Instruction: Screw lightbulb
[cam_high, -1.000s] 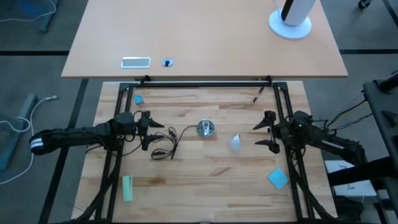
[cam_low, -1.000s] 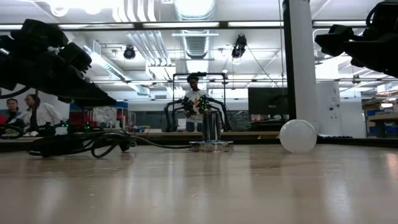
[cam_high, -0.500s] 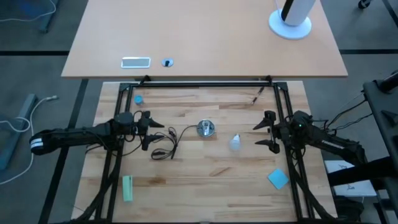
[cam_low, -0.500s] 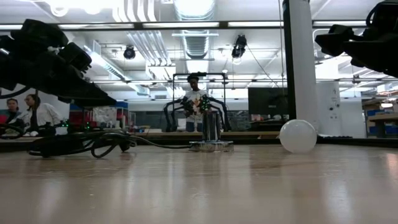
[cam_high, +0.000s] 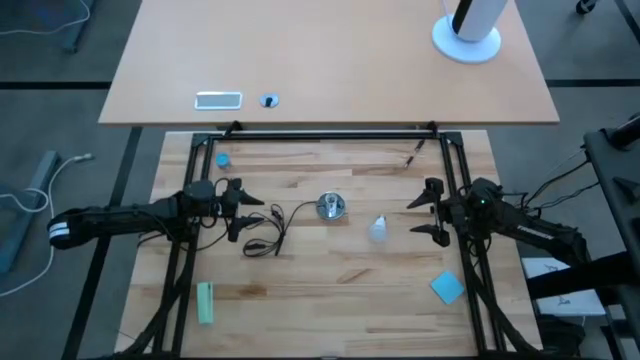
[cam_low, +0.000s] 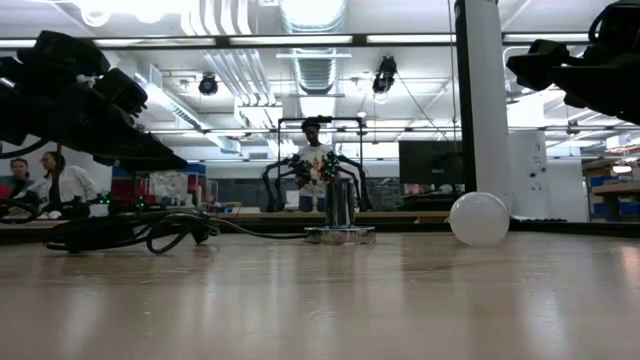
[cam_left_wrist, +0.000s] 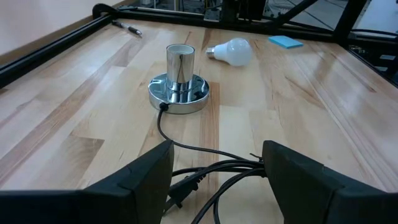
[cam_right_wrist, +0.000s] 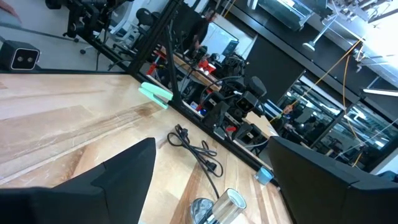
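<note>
The whitish lightbulb (cam_high: 378, 229) lies on its side on the wooden table, right of the shiny silver socket (cam_high: 331, 207), which stands upright on its round base. The bulb also shows in the left wrist view (cam_left_wrist: 231, 51) and the low view (cam_low: 479, 218). The socket's black cord (cam_high: 265, 230) lies coiled to its left. My left gripper (cam_high: 237, 210) is open above the cord, left of the socket (cam_left_wrist: 179, 79). My right gripper (cam_high: 432, 211) is open, right of the bulb, above the table. Neither touches anything.
A blue sticky pad (cam_high: 448, 288) lies near the right front. A green block (cam_high: 205, 302) lies near the left front. A pen (cam_high: 414, 153) lies at the far right by the black frame rail (cam_high: 330, 135). People show in the room beyond (cam_low: 314, 160).
</note>
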